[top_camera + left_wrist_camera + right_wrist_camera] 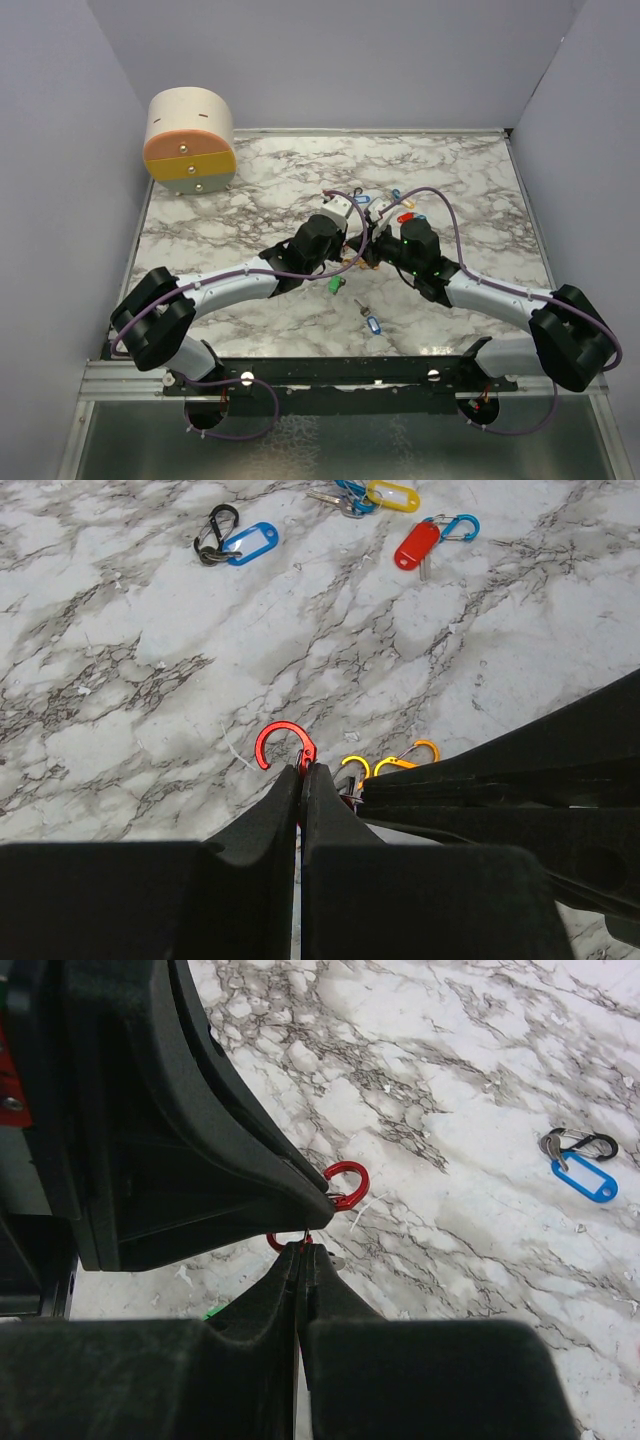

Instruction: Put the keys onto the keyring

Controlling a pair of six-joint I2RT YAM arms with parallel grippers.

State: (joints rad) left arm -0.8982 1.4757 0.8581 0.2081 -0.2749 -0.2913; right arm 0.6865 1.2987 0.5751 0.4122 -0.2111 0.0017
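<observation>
place: robot lab test cell | evidence: plain grey partition walls (300,60), marble-print tabletop (270,190), bolted arm rail (340,374)

I can read no text, number or brand anywhere. The label windows on the blue tag (250,542) and yellow tag (392,495), beyond the left jaws, look blank.

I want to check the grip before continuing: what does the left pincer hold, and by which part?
The left pincer is shut on a small red metal hook-shaped clip, pinching the middle of it; a curved end sticks out on each side.
</observation>
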